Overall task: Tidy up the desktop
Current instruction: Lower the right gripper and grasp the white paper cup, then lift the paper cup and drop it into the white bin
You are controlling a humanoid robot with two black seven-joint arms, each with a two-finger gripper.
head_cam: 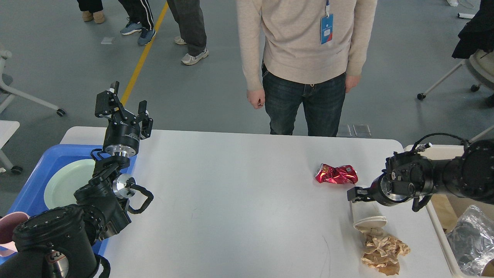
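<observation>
The desktop (239, 200) stretches white and wide in front of me, its rounded far corners toward a person in a beige sweater (305, 38) who stands at the far edge. My left gripper (121, 103) is raised above the desktop's far left corner, fingers pointing forward and spread apart with nothing between them. Below that arm sits a blue plastic tray (27, 193) holding a pale green plate (61, 185), and a pink cup (9, 231) shows at the left edge of the view.

My right arm comes in low from the right, and its gripper (353, 194) points down over the desktop, right at the closed end of a white paper cup (366, 216) lying on its side. The gripper looks small and dark from here — I cannot tell whether its fingers are parted or closed, nor whether they touch the cup. Just beyond the gripper lies a crushed red can (336, 174). At the cup's open mouth, nearer me, rests a crumpled brown paper (382, 251), touching the rim.

Beside the desktop's right edge stands a white plastic bin (436, 227) — inside it I see a silvery crumpled wrapper (471, 239).
</observation>
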